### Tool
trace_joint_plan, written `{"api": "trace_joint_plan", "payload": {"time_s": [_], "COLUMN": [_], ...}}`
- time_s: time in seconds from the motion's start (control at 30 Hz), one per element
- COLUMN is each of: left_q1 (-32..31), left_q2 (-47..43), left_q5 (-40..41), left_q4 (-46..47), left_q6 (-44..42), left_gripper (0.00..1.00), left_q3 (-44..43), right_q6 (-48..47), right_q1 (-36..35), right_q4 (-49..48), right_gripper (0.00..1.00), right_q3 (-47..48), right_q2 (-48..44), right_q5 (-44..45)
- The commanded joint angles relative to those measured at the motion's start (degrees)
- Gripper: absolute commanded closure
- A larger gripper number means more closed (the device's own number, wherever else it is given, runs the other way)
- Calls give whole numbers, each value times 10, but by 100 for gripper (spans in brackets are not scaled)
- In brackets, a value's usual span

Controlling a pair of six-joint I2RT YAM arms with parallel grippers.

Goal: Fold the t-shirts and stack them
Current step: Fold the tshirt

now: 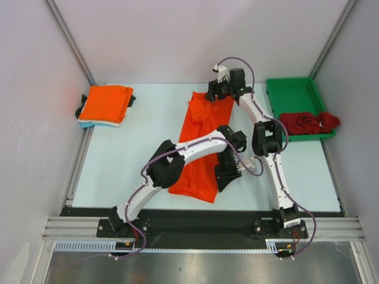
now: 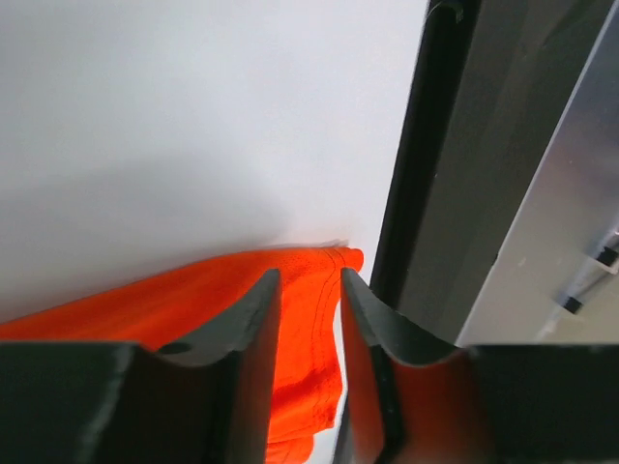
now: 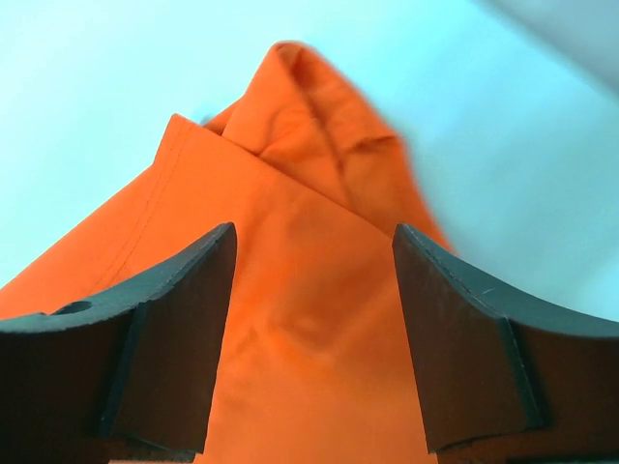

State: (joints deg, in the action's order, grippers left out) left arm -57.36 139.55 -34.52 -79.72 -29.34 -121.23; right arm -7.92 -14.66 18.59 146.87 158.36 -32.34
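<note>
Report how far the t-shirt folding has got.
Done: one folded orange tee tops the far-left stack, over a pale blue one. In hand: the long orange tee mid-table, left gripper and right gripper over it. Remaining: the dark red tee draped over the green tray.

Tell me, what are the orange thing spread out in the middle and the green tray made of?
The orange t-shirt looks like soft, matte knit cloth: it creases, lies in loose folds, and shows stitched hems in the wrist views. The green tray is probably rigid moulded plastic, judging by its straight raised walls and smooth, even colour.
</note>
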Motion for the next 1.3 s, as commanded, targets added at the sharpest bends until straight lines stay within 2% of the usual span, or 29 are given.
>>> {"api": "trace_joint_plan", "payload": {"time_s": [0.0,0.1,0.2,0.23,0.3,0.4,0.47,0.5,0.6,0.7,0.93,1.1,1.27], "left_q1": [-3,8,38,50,77,168,205,243,300,341,394,415,428], "left_q2": [-20,-54,-108,-120,-136,-125,-110,-103,-57,-22,52,93,107], "left_q5": [-36,-12,37,52,82,131,146,149,142,138,103,99,92], "left_q4": [-17,0,45,54,78,110,135,148,178,222,269,275,269], "left_q6": [12,31,71,75,83,119,130,137,164,193,227,253,256], "left_gripper": [61,51,32,30,30,31,32,32,33,33,32,41,44], "left_q3": [-83,-100,-104,-105,-105,-117,-139,-144,-195,-208,-244,-248,-241], "right_q6": [3,5,47,60,77,70,74,77,77,77,60,53,48], "right_q1": [16,28,42,47,55,59,66,68,75,88,89,89,84], "right_q4": [-8,15,27,29,41,56,51,48,44,44,53,51,51], "right_gripper": [29,29,29,29,29,29,30,29,29,29,28,28,28], "right_q3": [-8,-73,-168,-196,-275,-357,-408,-423,-455,-474,-487,-482,-467], "right_q2": [-131,-185,-260,-300,-336,-386,-409,-414,-417,-414,-409,-386,-362], "right_q5": [5,9,23,14,-11,-31,-29,-31,-26,-19,-3,7,10]}}
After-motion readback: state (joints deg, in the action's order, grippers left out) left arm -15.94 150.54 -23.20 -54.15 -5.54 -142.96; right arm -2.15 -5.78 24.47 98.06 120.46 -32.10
